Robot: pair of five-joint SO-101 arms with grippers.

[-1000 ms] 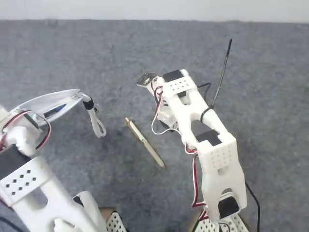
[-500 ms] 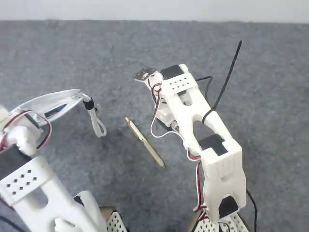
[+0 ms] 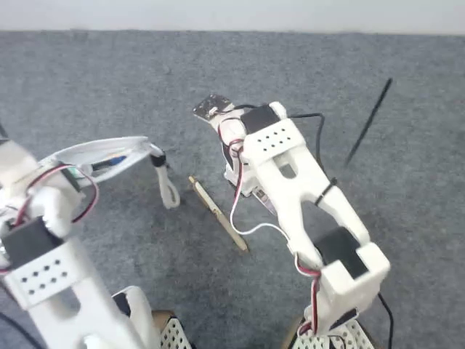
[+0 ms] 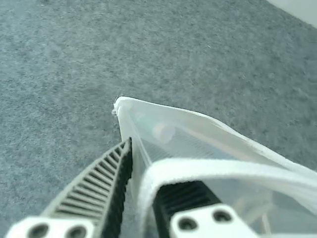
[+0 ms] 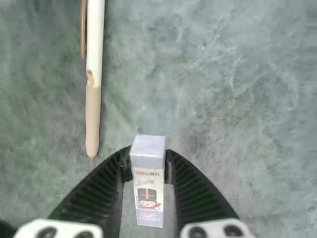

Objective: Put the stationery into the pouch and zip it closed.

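My left gripper [image 4: 143,166] is shut on the rim of the translucent white pouch [image 4: 208,144]. In the high view the pouch [image 3: 109,156] hangs open at the left, its white strap loop [image 3: 168,190] dangling toward the middle. A tan pen [image 3: 218,213] lies on the grey carpet between the arms. My right gripper [image 5: 147,156] is shut on a small white eraser [image 5: 147,193] and hovers just beside the tip end of the pen [image 5: 92,74]. In the high view the right arm [image 3: 290,182] covers its own gripper.
Grey carpet [image 3: 109,80] covers the whole table. A thin black cable [image 3: 370,120] sticks up beside the right arm. A pale wall edge runs along the far side.
The left arm has carried the pouch to the right, nearer the pen. The right arm has swung, its wrist shifting slightly left and away, still holding the eraser.
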